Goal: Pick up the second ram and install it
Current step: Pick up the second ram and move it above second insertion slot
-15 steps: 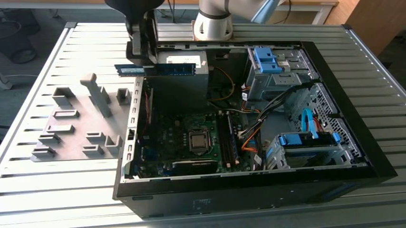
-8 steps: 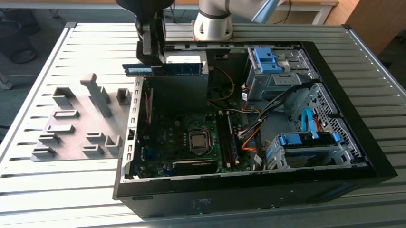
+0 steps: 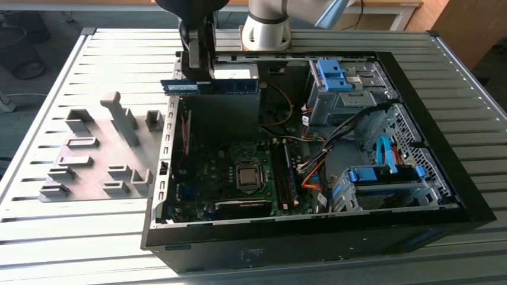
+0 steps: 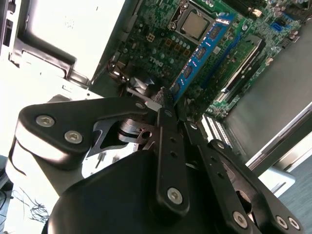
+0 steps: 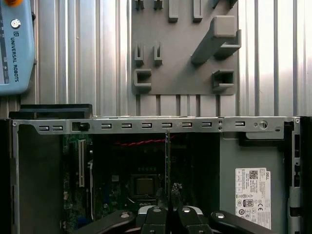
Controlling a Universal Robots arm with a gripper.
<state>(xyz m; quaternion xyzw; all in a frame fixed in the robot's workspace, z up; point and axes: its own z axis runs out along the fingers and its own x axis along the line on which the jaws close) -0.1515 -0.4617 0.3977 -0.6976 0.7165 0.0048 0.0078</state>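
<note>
- Exterior view: the second ram (image 3: 234, 86) is a thin, long, blue-green board with a white sticker near one end and dark chips along its face. It is level, broad face towards the camera.
- The gripper (image 3: 208, 77) comes down from above and is clamped on the board part-way along its length, so both ends stick out past the black fingers.
- The board hangs in the air over the far part of the open computer case (image 3: 317, 243), well above the motherboard (image 3: 214, 172) and not seated in any slot.
- On the exterior view's left, beside the case, a grey holder plate (image 3: 95, 172) with raised blocks lies on the slatted metal table (image 3: 47, 237).
- Second wrist view: the board (image 4: 202, 51) runs away from the gripper (image 4: 168, 100), showing a row of black chips on bright blue. The fingers (image 4: 168, 146) are closed tight on it, with no gap visible.
- Behind it lie the green motherboard (image 4: 156, 39) and the silver processor socket (image 4: 192, 22).
- First wrist view: the board (image 5: 167, 156) appears edge-on as a fine vertical line rising from the gripper (image 5: 168, 192), so neither chips nor sticker can be seen.
- This view adds the power supply (image 5: 251, 161) with its white label (image 5: 252, 197), the case's perforated rim (image 5: 146, 125), the holder plate (image 5: 185, 53) beyond it, and a blue pendant (image 5: 14, 44) at the corner.
</note>
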